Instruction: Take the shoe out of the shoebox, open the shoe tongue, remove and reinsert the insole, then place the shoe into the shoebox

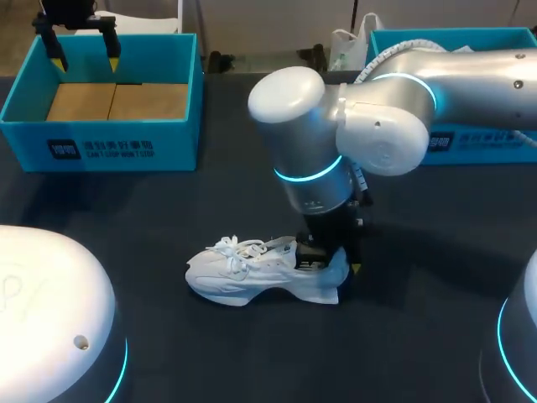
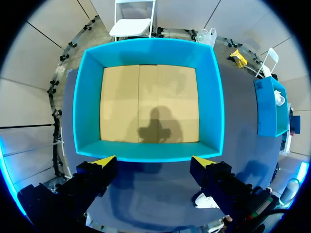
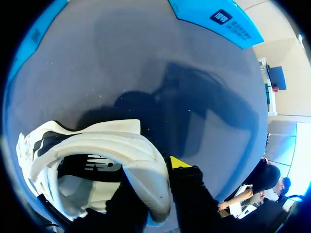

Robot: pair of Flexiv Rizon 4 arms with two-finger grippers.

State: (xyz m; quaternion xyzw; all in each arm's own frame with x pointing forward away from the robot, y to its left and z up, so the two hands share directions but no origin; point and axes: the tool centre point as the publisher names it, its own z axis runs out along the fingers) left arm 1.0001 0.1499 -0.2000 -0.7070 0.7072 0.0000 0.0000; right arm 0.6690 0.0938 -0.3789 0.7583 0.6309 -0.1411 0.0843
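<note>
A white laced shoe (image 1: pixel 243 273) lies on its sole on the dark table, toe pointing left. My right arm comes in from the right, and my right gripper (image 1: pixel 331 259) points down at the heel. In the right wrist view the heel collar (image 3: pixel 146 170) sits between the fingers, one yellow-tipped finger (image 3: pixel 179 162) outside and the other inside the shoe, so my right gripper (image 3: pixel 155 182) is shut on it. The blue shoebox (image 1: pixel 101 138) stands at the back left, holding nothing. My left gripper (image 1: pixel 86 60) hangs open above the shoebox (image 2: pixel 87 97), yellow fingertips (image 2: pixel 104 162) wide apart.
A second blue box (image 1: pixel 470 138) stands at the back right, partly behind my right arm. Bare table lies between the shoe and the shoebox. The bases of my arms fill the front corners.
</note>
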